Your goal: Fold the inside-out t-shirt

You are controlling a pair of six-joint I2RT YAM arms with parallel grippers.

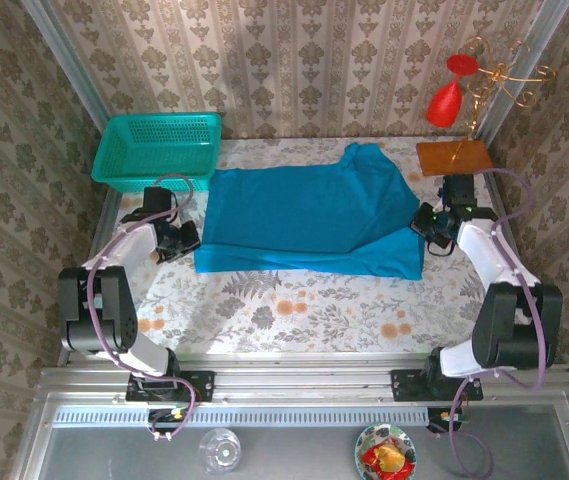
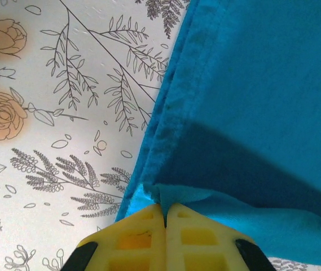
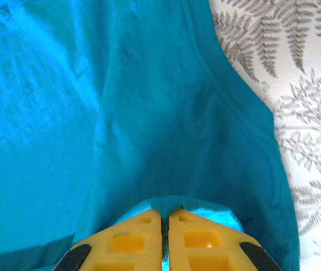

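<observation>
At the middle of the worktop [image 1: 294,310] the shirt [image 1: 309,215] lies spread, with a flap doubled over toward 4 o'clock. The left jaws, pressed together, pinch its hem corner at 9 o'clock. The right jaws, nearly closed, pinch a fold at 3 o'clock. You risk the limp cotton slipping from either thin pinch, or one side dragging ahead and skewing the fold. It's soft matte teal with stitched hems. The worktop is smooth and floral-printed. A rigid mesh basket [image 1: 154,150] sits at 11 o'clock.

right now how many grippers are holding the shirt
2: the left gripper is shut on the shirt at its near-left corner, and the right gripper is shut on its right edge.
</observation>
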